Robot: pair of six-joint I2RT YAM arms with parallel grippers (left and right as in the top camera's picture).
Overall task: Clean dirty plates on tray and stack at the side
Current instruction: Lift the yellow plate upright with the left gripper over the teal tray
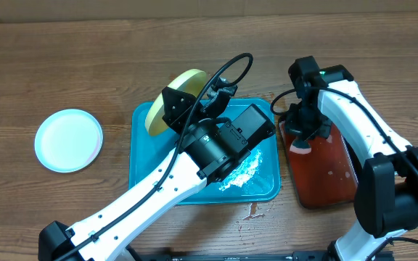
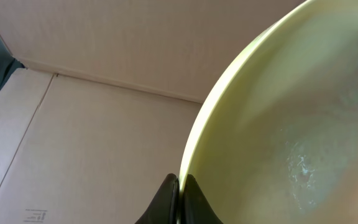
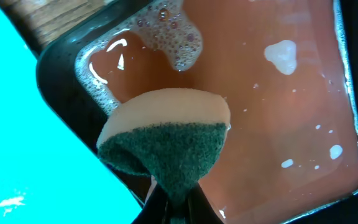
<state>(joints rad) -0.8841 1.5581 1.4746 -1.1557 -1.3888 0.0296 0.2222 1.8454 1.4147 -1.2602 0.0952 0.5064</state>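
Left gripper [image 2: 179, 190] clamped on rim of yellow plate [image 2: 291, 124], tilted above tray [image 1: 144, 174]. Plate light, stiff, wet: slippery, so you take rim deep. Right gripper [image 3: 178, 200] clamped on sponge [image 3: 166, 137].

Two round shallow plastic plates are showing: one pale yellow plate [image 2: 278, 112] is sitting pinched by its rim in the left gripper [image 2: 179, 190], and one pale blue-white plate [image 1: 69, 139] is lying well off to that gripper's left. Two trays are resting on one wooden table [image 1: 64, 58]. One large turquoise-blue rectangular plastic tray [image 1: 145, 174] is lying beneath the left gripper, and one smaller black-rimmed red tray [image 3: 58, 71] is lying beneath the right gripper [image 3: 178, 208]. One cream-and-green scouring sponge [image 3: 166, 134] is hanging squeezed in the right gripper. Two white-and-black robot arms are reaching over the table, the left arm [image 1: 158, 192] and the right arm [image 1: 361, 116], each carrying one two-finger gripper.
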